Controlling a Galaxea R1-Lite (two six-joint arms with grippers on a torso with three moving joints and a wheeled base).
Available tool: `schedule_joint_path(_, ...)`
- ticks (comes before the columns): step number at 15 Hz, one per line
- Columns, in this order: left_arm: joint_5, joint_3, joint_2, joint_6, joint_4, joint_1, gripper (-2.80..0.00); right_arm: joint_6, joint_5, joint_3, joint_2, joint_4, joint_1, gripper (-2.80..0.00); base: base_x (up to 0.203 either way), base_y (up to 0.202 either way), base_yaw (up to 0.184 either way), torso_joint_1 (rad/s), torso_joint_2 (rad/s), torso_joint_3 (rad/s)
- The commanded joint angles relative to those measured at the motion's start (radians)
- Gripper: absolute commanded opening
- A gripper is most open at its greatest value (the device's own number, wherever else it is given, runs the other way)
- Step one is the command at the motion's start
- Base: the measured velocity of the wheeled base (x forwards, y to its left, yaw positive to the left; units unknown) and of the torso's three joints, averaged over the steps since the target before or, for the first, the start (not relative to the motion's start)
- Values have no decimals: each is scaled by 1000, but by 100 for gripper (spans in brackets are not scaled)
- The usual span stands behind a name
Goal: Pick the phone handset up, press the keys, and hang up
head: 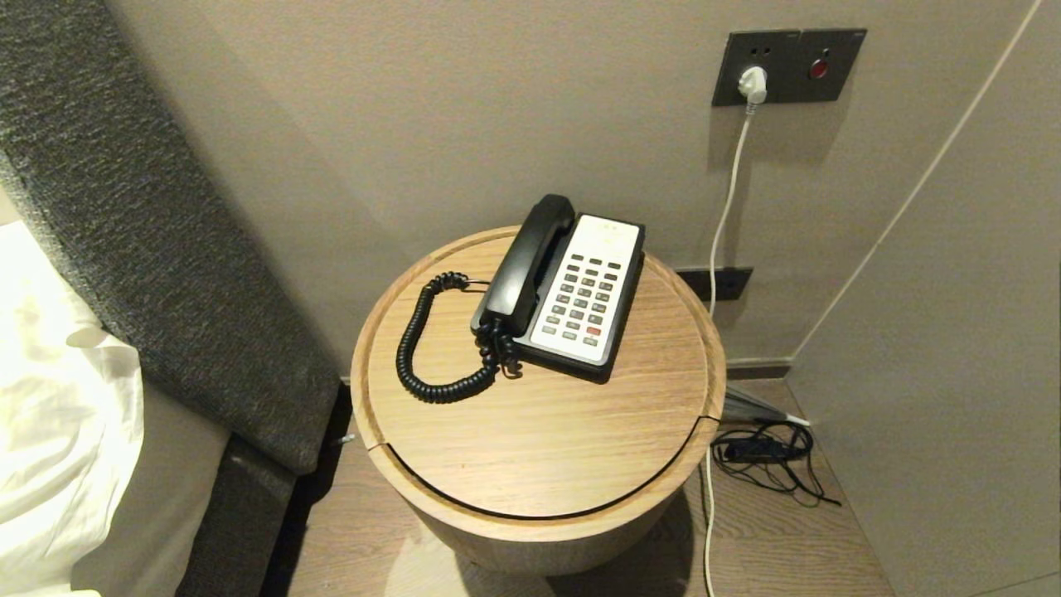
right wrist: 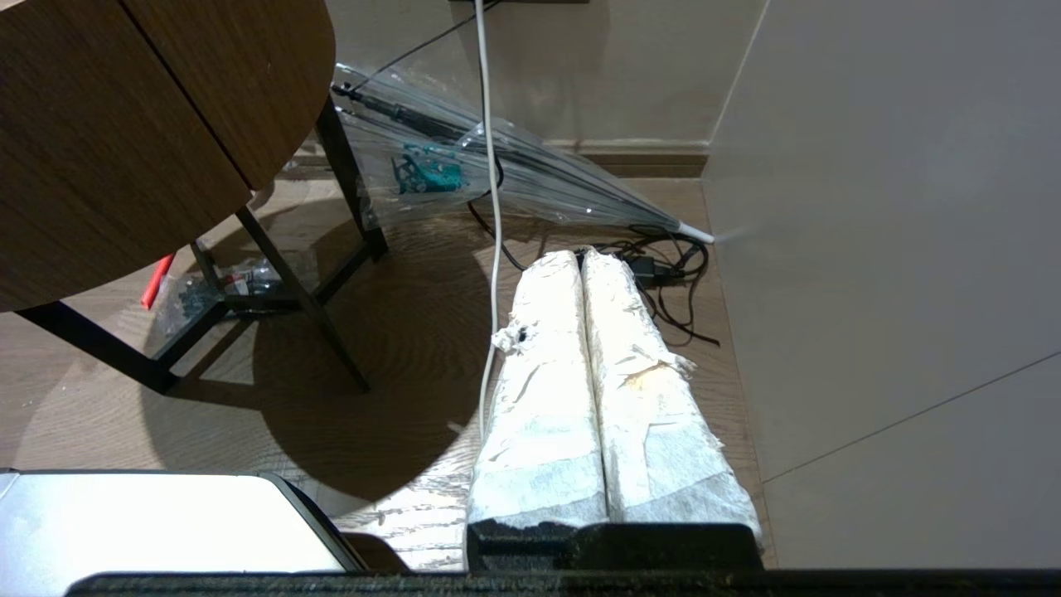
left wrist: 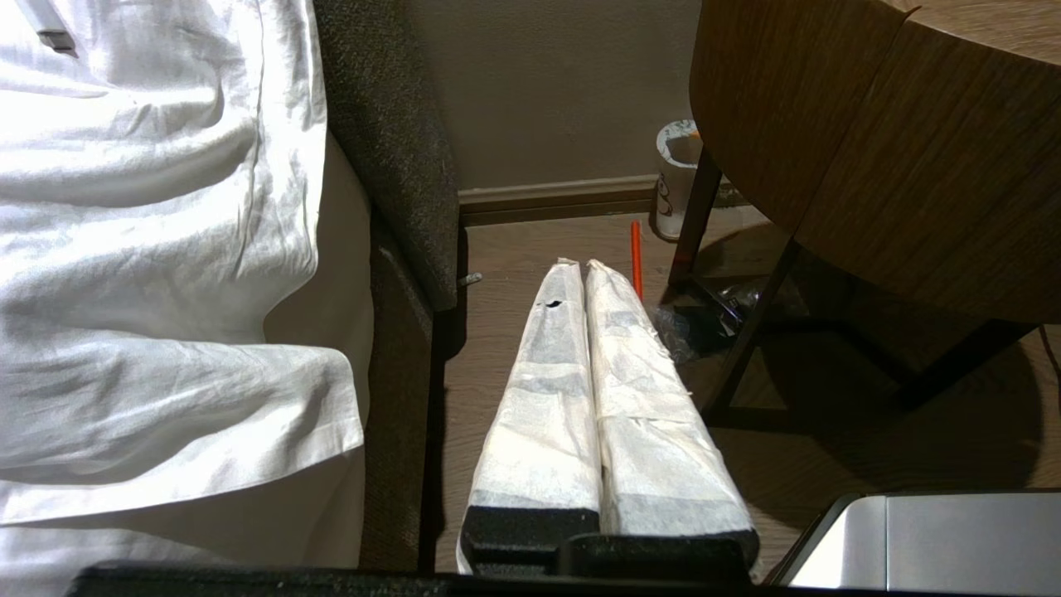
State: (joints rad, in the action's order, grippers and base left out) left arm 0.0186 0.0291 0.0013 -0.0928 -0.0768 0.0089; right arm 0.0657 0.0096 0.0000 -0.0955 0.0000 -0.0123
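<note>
Nearest the head camera is the bare front of the round wooden surface (head: 539, 448); your target sits toward its back edge. Both arms are low beside the stand, out of the head view: the left pincer (left wrist: 580, 269) hangs between the bed and the stand with its wrapped fingers pressed together, and the right pincer (right wrist: 580, 257) hangs over the floor near the wall cables, also pressed together and holding nothing.

Nothing has begun, so start with the lift. The handset (head: 524, 265) lies in its cradle along the left side of the phone base (head: 580, 290), which points to your left arm. Spread the fingers before you descend, and take the handset at its narrow middle (not the bulky ends). Mind the coiled cord (head: 431, 348) looping out to the left; lift gently so it doesn't drag the base. Keep the keypad (head: 584, 298) unobstructed for the right arm.
</note>
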Motion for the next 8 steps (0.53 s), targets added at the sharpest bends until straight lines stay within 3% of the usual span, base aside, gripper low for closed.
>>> schedule_joint_path(1, 0, 0, 0, -1, 0, 0, -280, -1, 0, 0, -3, 0, 0, -280, 0, 0, 0, 0, 0, 0)
schedule_joint_path(8, 0, 0, 0, -1, 0, 0, -280, 0, -2, -1, -3, 0, 0, -280, 0, 0, 0, 0, 0, 0)
